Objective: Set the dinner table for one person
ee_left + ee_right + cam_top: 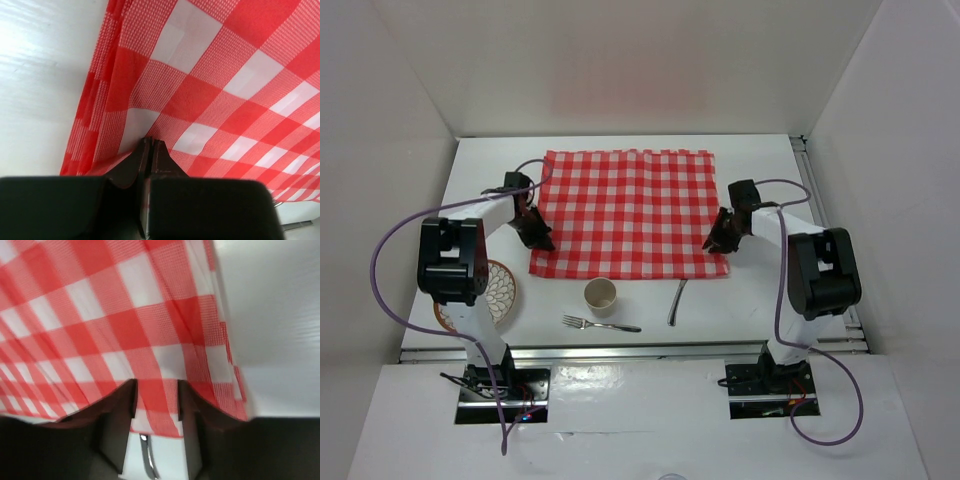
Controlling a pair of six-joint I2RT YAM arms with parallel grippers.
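Worktop (750, 300): white, seen under and all around the cloth (630, 210).
Left hand (150, 146): pressed together, the cloth's left edge pinched.
Right hand (156, 392): spread over the cloth's right edge.
Advice: both edges should be released low, so the cloth is laid flat.

The cloth (630, 212) is checked red and white — the counter (750, 310) plain white, the cup (600, 294) beige, the fork (602, 324) silver.

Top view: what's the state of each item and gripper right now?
checked cloth, spread flat
left gripper, shut on cloth's near-left corner
right gripper, open, straddling cloth's near-right edge
cup, upright
fork, lying flat
silver utensil, lying flat
plate, flat, partly hidden
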